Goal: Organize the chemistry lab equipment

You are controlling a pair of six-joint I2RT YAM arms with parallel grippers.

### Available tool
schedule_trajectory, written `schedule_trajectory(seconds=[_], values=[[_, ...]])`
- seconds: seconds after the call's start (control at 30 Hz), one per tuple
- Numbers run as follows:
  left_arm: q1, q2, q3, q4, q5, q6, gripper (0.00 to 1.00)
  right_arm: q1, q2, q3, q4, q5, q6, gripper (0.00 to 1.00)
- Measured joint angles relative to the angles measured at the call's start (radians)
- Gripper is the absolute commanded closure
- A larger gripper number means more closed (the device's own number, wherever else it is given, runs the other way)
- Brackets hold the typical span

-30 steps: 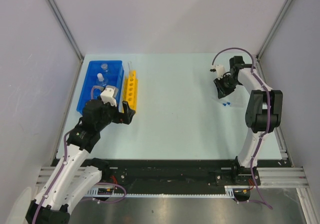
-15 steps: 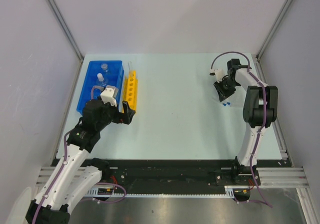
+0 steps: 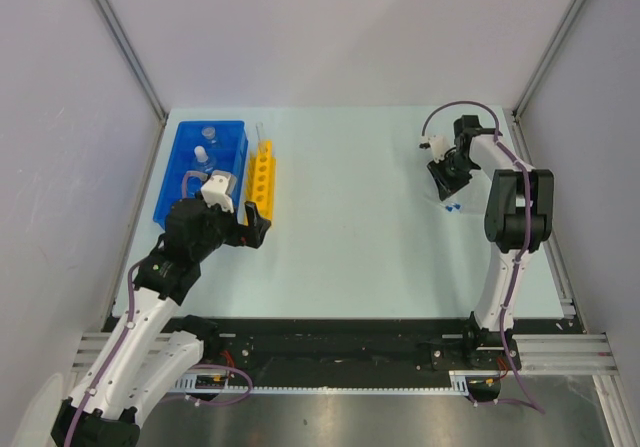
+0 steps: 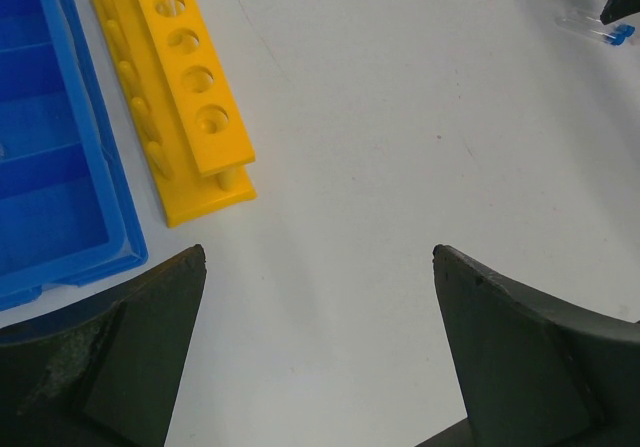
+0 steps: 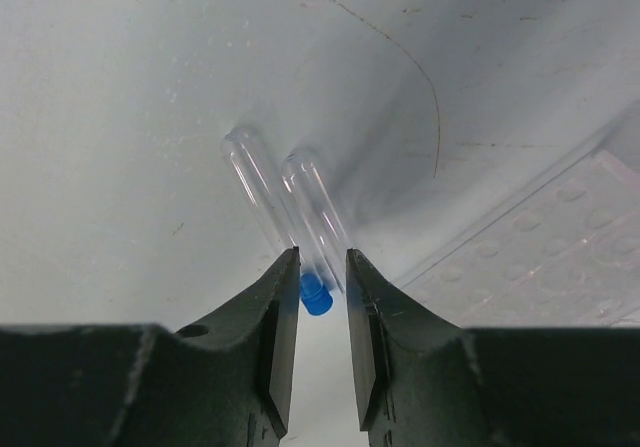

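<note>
Two thin clear tubes [image 5: 262,192] lie side by side on the table at the far right, both closed with blue caps [image 5: 316,295]; the top view shows them as blue specks [image 3: 452,208]. My right gripper [image 5: 322,257] is low over them and narrowly open. One capped end sits between its fingers, with a gap on the right side. My left gripper [image 4: 318,267] stands wide open and holds nothing, just in front of the yellow holed rack [image 4: 190,107] and the blue tray [image 4: 110,197]. The tray [image 3: 180,182] holds small clear flasks [image 3: 209,133].
A clear dimpled flat plate [image 5: 540,257] lies right beside the tubes. A thin clear tube [image 3: 259,132] stands at the rack's [image 3: 262,177] far end. Grey walls close the table on three sides; the right arm [image 3: 518,207] works near the right edge.
The right gripper has shifted slightly over the tubes and its jaws have widened a little. The left arm has not moved.
</note>
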State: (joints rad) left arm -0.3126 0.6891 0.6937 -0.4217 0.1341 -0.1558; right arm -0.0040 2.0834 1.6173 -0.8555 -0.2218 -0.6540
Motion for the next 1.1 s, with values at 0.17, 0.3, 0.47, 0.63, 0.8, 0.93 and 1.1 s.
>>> schedule_trajectory(seconds=[0.17, 0.3, 0.47, 0.63, 0.8, 0.93, 1.1], values=[[0.000, 0.000, 0.000, 0.000, 0.000, 0.000, 0.00, -0.006, 0.021, 0.018, 0.001, 0.001, 0.006, 0.69], [0.000, 0.000, 0.000, 0.000, 0.000, 0.000, 0.00, -0.009, 0.033, 0.019, -0.001, 0.005, 0.006, 0.69], [0.000, 0.002, 0.000, 0.000, 0.000, 0.000, 0.00, -0.011, 0.041, 0.019, -0.003, 0.005, 0.006, 0.69], [0.000, 0.004, 0.000, 0.000, 0.000, 0.000, 0.00, -0.011, 0.044, 0.019, -0.003, 0.004, 0.006, 0.69], [0.000, 0.004, 0.000, 0.000, 0.001, 0.000, 0.00, -0.010, 0.054, 0.019, -0.005, 0.005, 0.006, 0.70], [0.000, 0.005, 0.000, 0.000, 0.001, 0.000, 0.00, -0.008, 0.054, 0.020, -0.004, 0.005, 0.005, 0.74], [0.000, 0.005, 0.000, 0.000, 0.007, 0.000, 0.00, -0.006, 0.054, 0.020, -0.002, 0.005, 0.002, 0.86]])
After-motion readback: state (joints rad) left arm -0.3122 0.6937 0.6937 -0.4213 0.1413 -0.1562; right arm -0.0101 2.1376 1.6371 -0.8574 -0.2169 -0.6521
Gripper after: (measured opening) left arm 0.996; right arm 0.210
